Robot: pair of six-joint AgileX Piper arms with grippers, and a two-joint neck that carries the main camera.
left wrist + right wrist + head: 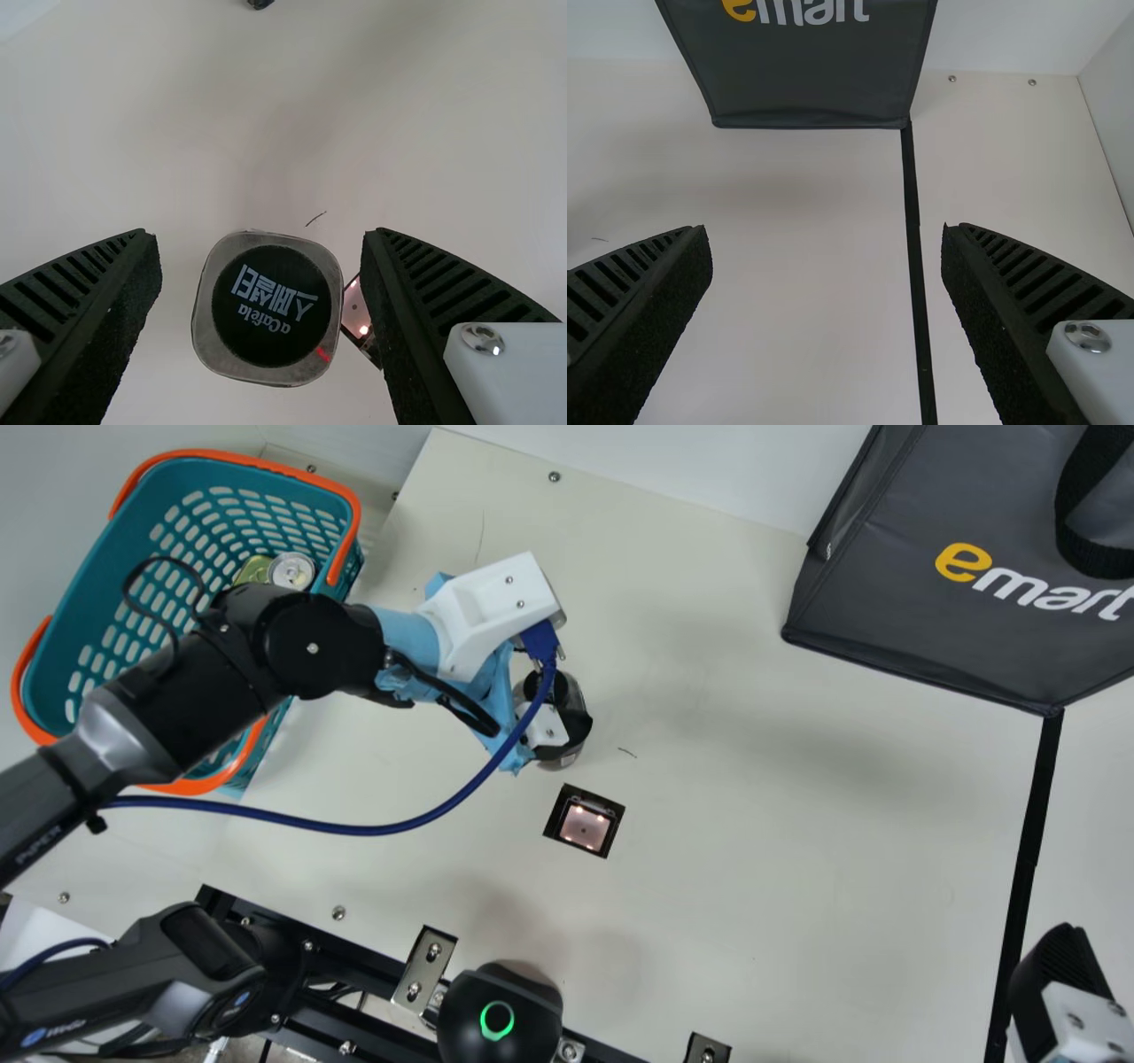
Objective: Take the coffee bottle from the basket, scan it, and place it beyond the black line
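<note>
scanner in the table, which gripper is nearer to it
Left. The left gripper is at the bottle, close beside the scanner; the right gripper is much farther off, by the black line.

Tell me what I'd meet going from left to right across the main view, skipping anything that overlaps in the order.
Teal perforated plastic basket with orange handles, squarish coffee bottle with a round black top, dark grey fabric bag with a black strap.
</note>
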